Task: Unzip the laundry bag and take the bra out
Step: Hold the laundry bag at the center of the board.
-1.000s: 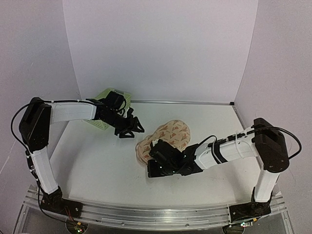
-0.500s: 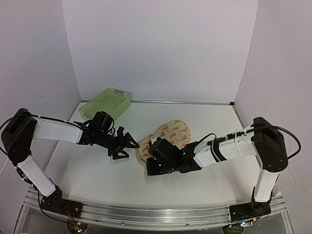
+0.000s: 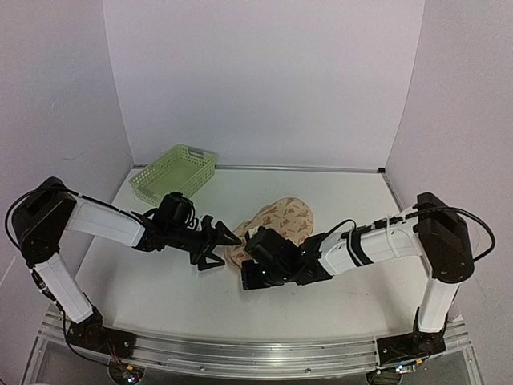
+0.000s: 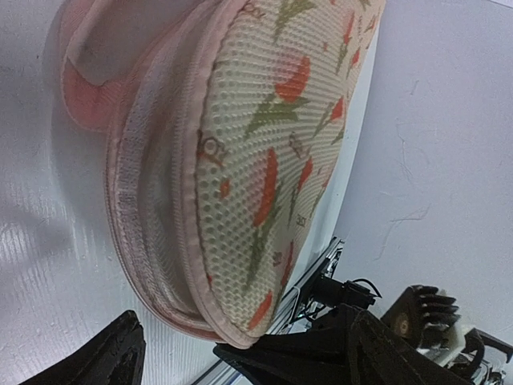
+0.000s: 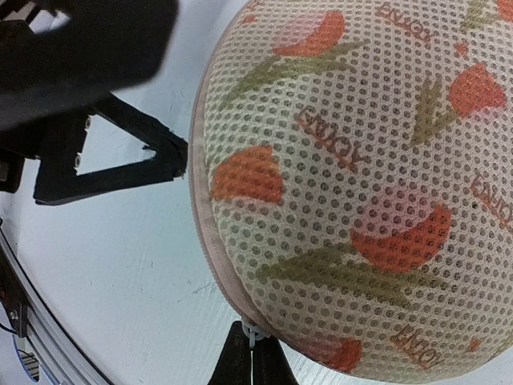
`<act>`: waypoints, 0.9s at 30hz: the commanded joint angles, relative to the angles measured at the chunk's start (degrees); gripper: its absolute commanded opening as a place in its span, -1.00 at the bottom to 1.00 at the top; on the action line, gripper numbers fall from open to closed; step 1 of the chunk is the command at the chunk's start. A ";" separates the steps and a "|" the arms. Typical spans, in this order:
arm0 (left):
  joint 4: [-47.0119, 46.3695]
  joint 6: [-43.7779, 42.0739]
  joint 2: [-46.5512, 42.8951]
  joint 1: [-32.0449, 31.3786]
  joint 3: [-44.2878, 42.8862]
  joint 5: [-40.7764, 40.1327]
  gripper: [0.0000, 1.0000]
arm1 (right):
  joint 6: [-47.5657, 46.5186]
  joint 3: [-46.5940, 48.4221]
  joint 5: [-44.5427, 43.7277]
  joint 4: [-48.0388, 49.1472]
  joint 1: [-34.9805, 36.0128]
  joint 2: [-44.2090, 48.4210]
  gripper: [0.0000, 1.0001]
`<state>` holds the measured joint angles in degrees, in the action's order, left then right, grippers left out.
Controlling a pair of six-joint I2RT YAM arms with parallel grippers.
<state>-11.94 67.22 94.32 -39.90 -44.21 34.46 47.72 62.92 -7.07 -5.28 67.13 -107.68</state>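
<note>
I see the laundry bag (image 3: 282, 218) lying on the surface (image 3: 160, 282), between both hands. My left hand (image 3: 220, 249) has its fingers apart, just beside the bag's left edge. My right hand (image 5: 252, 358) is clamped on the zip pull (image 5: 252, 334) at the bag's near edge.

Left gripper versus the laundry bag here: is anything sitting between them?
Nothing visible. The left gripper has its jaws open facing the laundry bag, with only bare table between them. The right gripper is shut on the bag's near rim, outside that gap.
</note>
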 commanded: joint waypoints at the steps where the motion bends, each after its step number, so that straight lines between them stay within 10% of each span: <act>1: -6.48 3.88 2.44 -0.87 0.17 0.96 0.76 | -1.05 -0.80 -0.56 1.67 -0.33 3.77 -1.00; 18: -14.70 8.19 9.02 -1.85 1.45 1.90 0.63 | -1.32 -2.07 -0.82 1.85 -0.30 5.80 -1.00; 27: -19.18 10.21 10.64 -2.02 1.71 2.73 -0.03 | -0.82 -3.77 -1.11 2.20 -0.32 7.50 -1.00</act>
<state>-26.46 76.42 104.66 -41.60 -42.63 36.16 47.16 59.68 -7.16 -5.28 66.94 -103.55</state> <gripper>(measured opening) 0.584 0.023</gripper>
